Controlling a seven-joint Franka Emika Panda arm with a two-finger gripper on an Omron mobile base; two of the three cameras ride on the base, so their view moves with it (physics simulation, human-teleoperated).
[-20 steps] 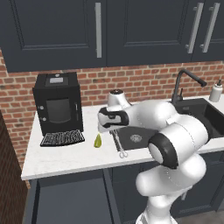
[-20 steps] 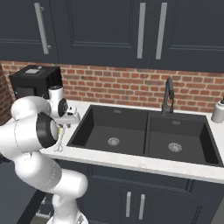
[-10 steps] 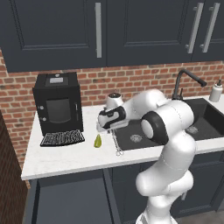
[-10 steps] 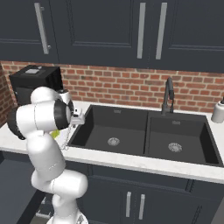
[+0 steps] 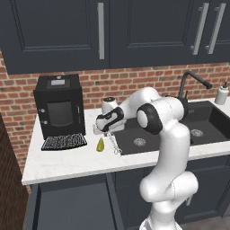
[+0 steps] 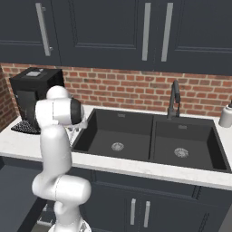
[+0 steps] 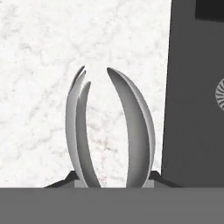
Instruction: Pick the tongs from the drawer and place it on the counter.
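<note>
Your gripper (image 5: 108,131) is clamped on the tongs (image 7: 109,131), which hang blades-down over the white counter (image 5: 67,161) just beside the sink's (image 5: 148,139) left rim, next to the small green fruit (image 5: 100,144). You hold them low above bare stone, likely so they can be set down without sliding into the basin.

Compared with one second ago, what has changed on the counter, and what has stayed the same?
The arm has swung its elbow up and back; the gripper, shut on the tongs, stays low over the counter beside the sink. The green fruit, coffee machine and faucet have not moved.
</note>
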